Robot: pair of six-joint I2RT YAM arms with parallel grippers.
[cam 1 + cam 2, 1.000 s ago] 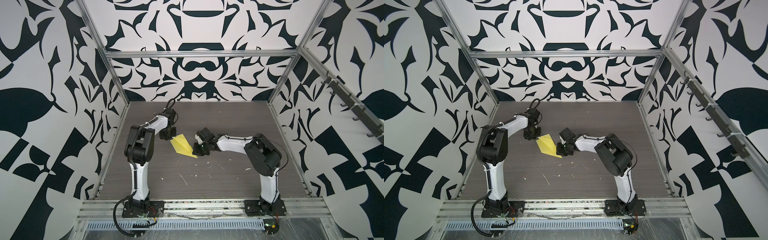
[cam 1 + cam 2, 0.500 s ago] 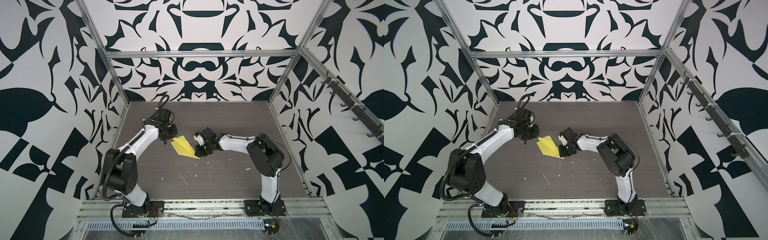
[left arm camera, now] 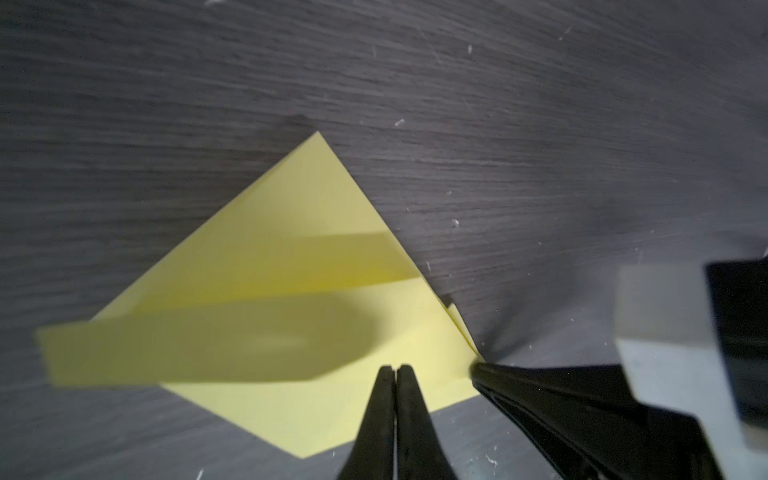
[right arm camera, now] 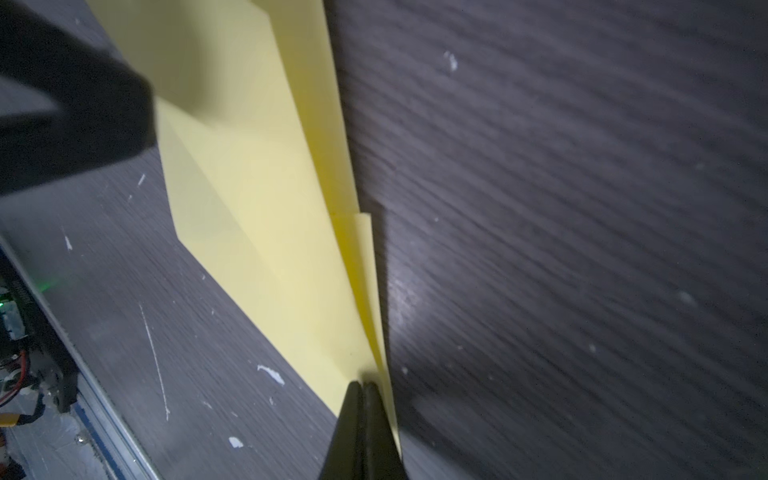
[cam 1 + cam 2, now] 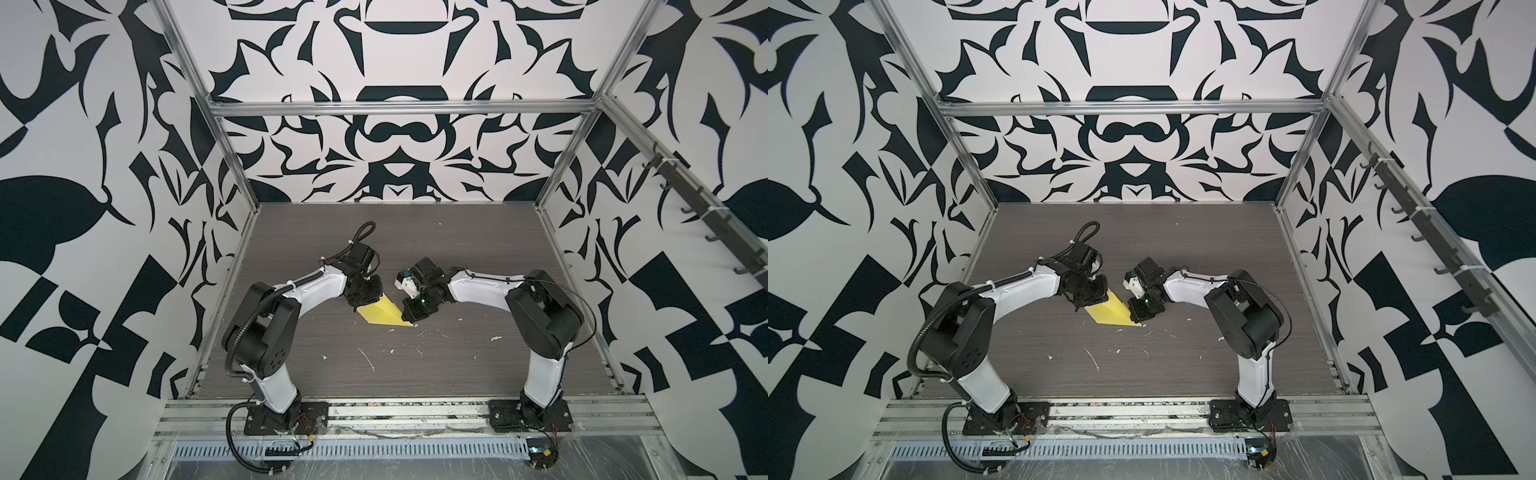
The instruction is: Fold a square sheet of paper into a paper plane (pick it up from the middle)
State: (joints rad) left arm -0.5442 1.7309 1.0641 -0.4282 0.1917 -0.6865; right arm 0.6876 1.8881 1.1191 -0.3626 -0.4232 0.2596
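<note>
The square sheet of paper [image 5: 380, 318] [image 5: 1106, 316] is yellow and lies folded into a pointed triangular shape at the middle of the dark table. In the left wrist view the paper [image 3: 291, 232] has one flap standing up off it. My left gripper [image 5: 370, 302] [image 5: 1096, 300] [image 3: 397, 368] is shut, with its tips over the wide end and nothing between them. My right gripper [image 5: 411, 318] [image 5: 1138, 318] [image 4: 363, 384] is shut, with its tips down on the paper's [image 4: 266, 208] narrow pointed end. A thin flap rises beside its fingers.
Small white flecks [image 5: 368, 361] dot the table in front of the paper. An aluminium rail [image 5: 395, 409] with both arm bases runs along the front edge. Patterned walls on metal frame posts [image 5: 232, 158] close in the left, right and back.
The left arm has swung and its gripper has come over the paper's wide end. The paper and the right gripper have shifted a little toward the front.
</note>
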